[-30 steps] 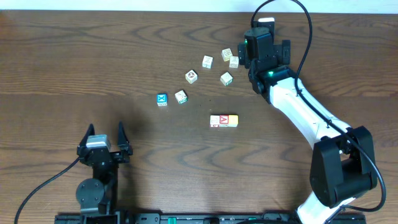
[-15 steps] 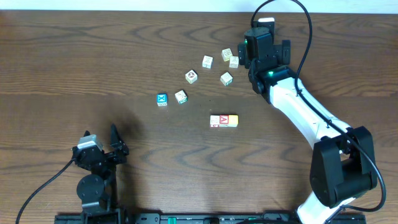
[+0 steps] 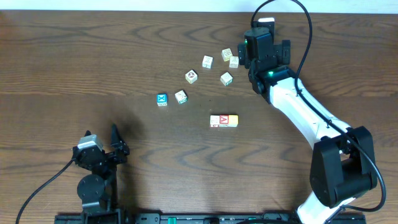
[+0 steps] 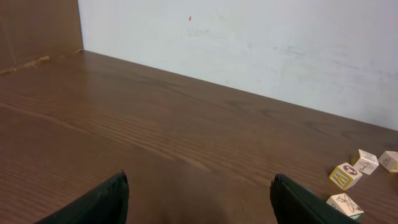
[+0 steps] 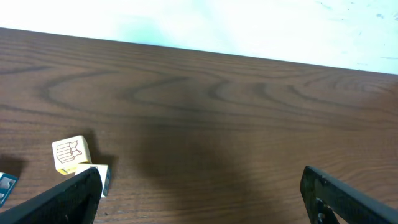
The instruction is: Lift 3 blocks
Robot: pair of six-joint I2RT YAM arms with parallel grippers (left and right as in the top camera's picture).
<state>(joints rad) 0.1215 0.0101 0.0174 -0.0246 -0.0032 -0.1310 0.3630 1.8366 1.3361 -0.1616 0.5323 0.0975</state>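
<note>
Near the front left of the table (image 3: 56, 74), the overhead view shows the left gripper (image 3: 101, 144) raised over bare wood and turned a little askew. It is well apart from every cube. Its wrist view adds what the overhead cannot. The two dark fingers (image 4: 107, 200) stand far apart at the bottom corners with only wood grain between them, so this claw is wide and holds nothing. That view also catches the white wall (image 4: 249, 43) beyond the table's far edge and four pale cubes (image 4: 346, 175) at its right border. Which cubes these are I cannot tell.

Toward the middle, only the overhead view takes in the 3 blocks (image 3: 224, 121). They lie on the table in a short tight row, touching side to side. The red-topped block (image 3: 218, 120) with its white A is in the middle of the row, and a pale yellow face is at the right end. Both claws are well apart from the row. Up and to the left sit a blue-topped cube (image 3: 161, 99) and, just beside it, a green-marked cube (image 3: 181, 96). Further cream cubes (image 3: 207, 61) lie scattered behind them.

At the back right, the overhead shows the right gripper (image 3: 264, 48) just right of a pair of cubes (image 3: 234, 61). Its wrist view shows its fingers (image 5: 348, 198) spread to both bottom corners over bare wood, so this claw is also wide and empty. A line-drawn cube (image 5: 71, 154) sits near the left-hand finger. A second cube is partly hidden behind that finger, and whether they touch cannot be told.
</note>
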